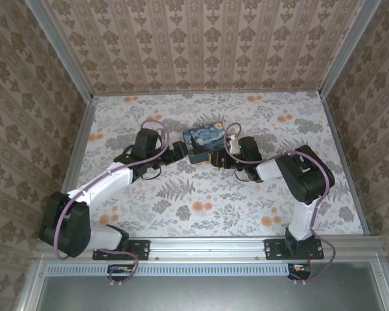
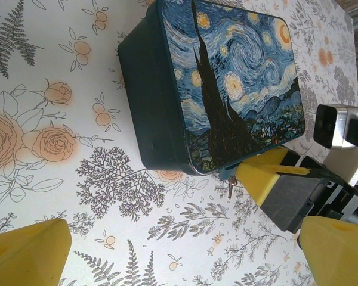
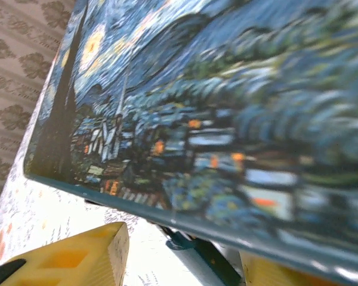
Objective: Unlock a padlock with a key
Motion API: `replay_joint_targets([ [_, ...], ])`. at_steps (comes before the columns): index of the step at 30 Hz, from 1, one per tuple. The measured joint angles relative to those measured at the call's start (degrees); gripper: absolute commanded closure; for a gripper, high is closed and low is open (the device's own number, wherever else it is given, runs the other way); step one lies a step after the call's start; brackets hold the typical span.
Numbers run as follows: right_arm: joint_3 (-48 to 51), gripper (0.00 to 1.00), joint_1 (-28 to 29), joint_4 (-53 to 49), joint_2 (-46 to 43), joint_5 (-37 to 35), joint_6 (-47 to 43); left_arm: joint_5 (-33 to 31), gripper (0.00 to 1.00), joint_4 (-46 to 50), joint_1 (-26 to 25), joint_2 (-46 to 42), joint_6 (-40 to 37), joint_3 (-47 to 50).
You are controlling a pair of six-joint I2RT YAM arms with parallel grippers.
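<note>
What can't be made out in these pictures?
Left wrist view: padlock nearly all hidden under the box corner; locked or not, unclear.
Same view: key too small to make out in detail.
Right wrist view: blurred; unclear whether the right gripper jaws grip anything.
Top view: padlock hidden by box and right gripper.

A rectangular box (image 1: 203,142) with a dark teal body and a Starry Night print on top lies flat near the centre of the table (image 1: 214,214) — printed face up. The table surface carries a pattern of grey ferns and orange roses. Damask-patterned wallpaper (image 1: 201,45) covers the three surrounding walls — aluminium rails (image 1: 207,247) run along the near edge.
</note>
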State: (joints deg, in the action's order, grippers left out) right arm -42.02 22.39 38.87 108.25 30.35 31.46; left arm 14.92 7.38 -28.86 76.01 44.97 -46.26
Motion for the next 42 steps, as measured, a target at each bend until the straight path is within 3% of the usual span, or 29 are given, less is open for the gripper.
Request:
replay_joint_targets([
  [12, -0.3, 0.66, 0.0, 5.1, 3.0, 5.7, 1.4, 0.0, 0.0, 0.2, 0.0, 0.0, 0.0, 0.0],
  [15, 0.0, 0.66, 0.0, 5.6, 3.0, 5.7, 1.6, 0.0, 0.0, 0.2, 0.0, 0.1, 0.0, 0.0],
  [19, 0.5, 0.57, 0.1, 6.2, 3.0, 5.4, 1.7, 0.0, 0.0, 0.2, 0.0, 0.1, 0.0, 0.0],
  [35, 1.6, 0.6, 3.3, 6.2, 2.3, -1.9, -0.2, 0.2, 0.0, 0.4, 0.0, 0.1, 0.0, 0.0],
  [42, 2.7, 0.8, 4.9, 6.6, 2.1, -5.3, -0.2, 0.2, 0.0, 0.4, 0.0, 0.1, 0.0, 0.0],
])
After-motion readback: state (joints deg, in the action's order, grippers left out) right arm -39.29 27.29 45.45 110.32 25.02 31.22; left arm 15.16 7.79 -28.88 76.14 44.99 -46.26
